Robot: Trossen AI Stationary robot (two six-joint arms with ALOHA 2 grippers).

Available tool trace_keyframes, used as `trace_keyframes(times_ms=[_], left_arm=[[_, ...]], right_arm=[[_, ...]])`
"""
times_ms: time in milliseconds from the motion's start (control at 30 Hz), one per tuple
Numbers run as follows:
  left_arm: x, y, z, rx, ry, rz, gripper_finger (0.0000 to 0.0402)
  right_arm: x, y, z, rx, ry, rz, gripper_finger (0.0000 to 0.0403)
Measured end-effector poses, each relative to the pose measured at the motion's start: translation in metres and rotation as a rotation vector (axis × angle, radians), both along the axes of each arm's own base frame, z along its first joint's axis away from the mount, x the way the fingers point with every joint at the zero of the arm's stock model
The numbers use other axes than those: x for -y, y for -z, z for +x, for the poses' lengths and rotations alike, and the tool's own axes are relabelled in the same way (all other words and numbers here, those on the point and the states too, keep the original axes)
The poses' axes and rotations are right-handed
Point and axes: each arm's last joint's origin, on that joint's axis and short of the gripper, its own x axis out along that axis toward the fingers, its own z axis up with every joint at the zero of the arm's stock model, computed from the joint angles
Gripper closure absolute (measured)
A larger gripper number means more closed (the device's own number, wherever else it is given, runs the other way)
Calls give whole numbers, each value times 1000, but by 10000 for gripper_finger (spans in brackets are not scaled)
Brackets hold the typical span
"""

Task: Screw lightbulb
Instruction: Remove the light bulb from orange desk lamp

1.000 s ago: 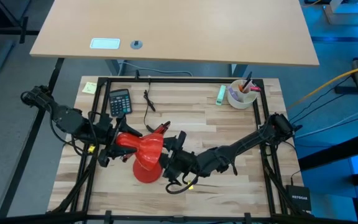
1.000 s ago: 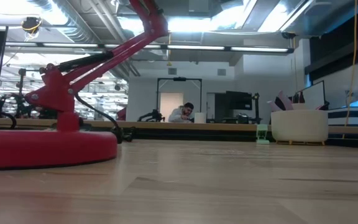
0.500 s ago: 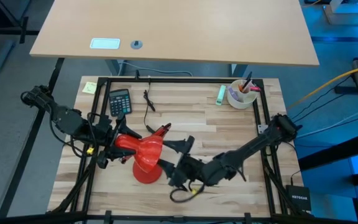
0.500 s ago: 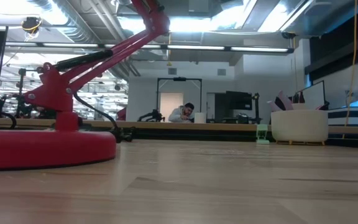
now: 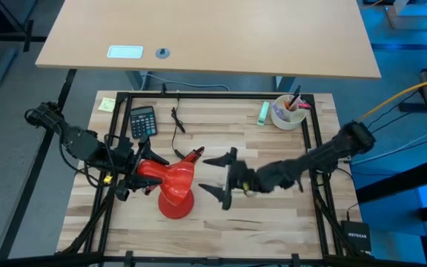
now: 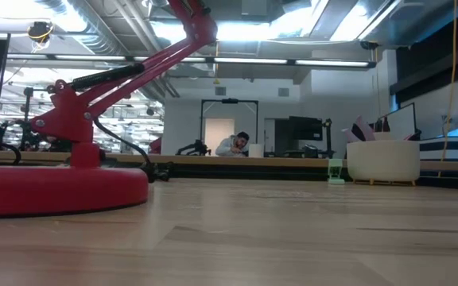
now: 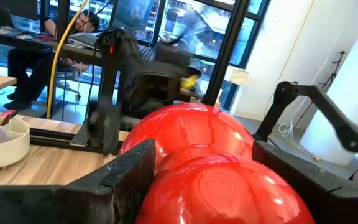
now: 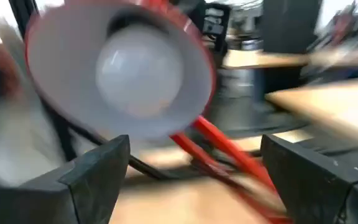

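The red desk lamp stands on its round base [image 5: 175,205], which also shows in the low view [image 6: 54,187]. Its shade [image 5: 175,176] is tipped with the mouth facing the table's right. The white lightbulb [image 8: 143,67] sits inside the shade's mouth, seen only in the right wrist view. My left gripper [image 5: 136,172] is shut on the shade's rear. My right gripper [image 5: 217,178] is wide open and empty, a short way to the right of the shade's mouth and facing it. My left gripper pinches the narrow rear part of the red shade [image 7: 197,155] between its two fingers [image 7: 129,171], one on each side. The fingers come level from the table's left. The shade is held up above the table, and the lamp rests on its base.
A black calculator [image 5: 143,121], a black cable [image 5: 176,119] and a yellow note [image 5: 107,104] lie at the far left. A white cup with pens [image 5: 289,113] and a green item [image 5: 262,111] stand at the far right. A person [image 6: 233,144] sits far behind the table.
My right gripper has drawn back from the shade's mouth toward the table's right edge and turned about its wrist; it now stands clear of the lamp. The left gripper and the shade have stayed in place.
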Motion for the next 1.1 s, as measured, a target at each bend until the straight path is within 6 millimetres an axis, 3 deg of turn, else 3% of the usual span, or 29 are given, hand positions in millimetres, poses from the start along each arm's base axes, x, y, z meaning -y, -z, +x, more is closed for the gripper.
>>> trace_keyframes(times_ms=[167,367,1100], left_arm=[[0,0,0,0,-2,-5,149],[0,0,0,0,-3,-9,149],[0,0,0,1,-3,-5,149]], right_arm=[[20,17,9,258,-175,542,39],[13,34,26,275,-261,780,39],[9,2,43,277,-372,879,39]])
